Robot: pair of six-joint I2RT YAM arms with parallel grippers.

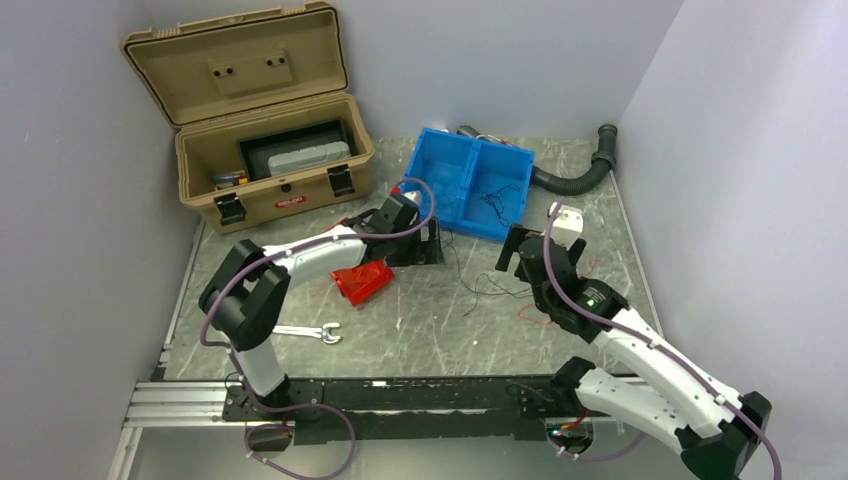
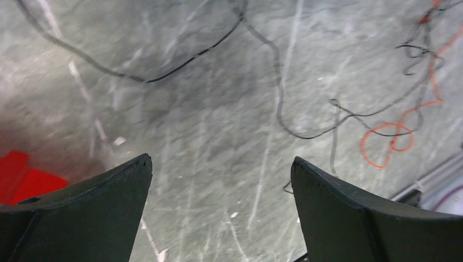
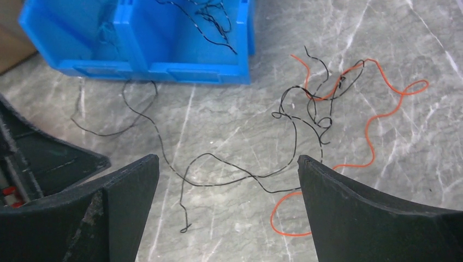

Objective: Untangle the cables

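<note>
Two grippers hang low over the grey marbled tabletop, each with its dark fingers spread wide apart and nothing between them. The left gripper is near the middle of the table, just beside a red plastic piece, and the right gripper is a little to its right. The cables, hair-thin loose wires, lie on the bare table between and in front of the two. Thin black strands wander from the front of the bin to a loose knot, where they cross an orange-red wire that curls away in open loops. More black wire lies in the right compartment of a blue plastic two-compartment bin at the far side. A tan hard case with its lid raised stands far left. A silver open-ended wrench lies near the left arm. A black ribbed hose curves behind the bin.
</note>
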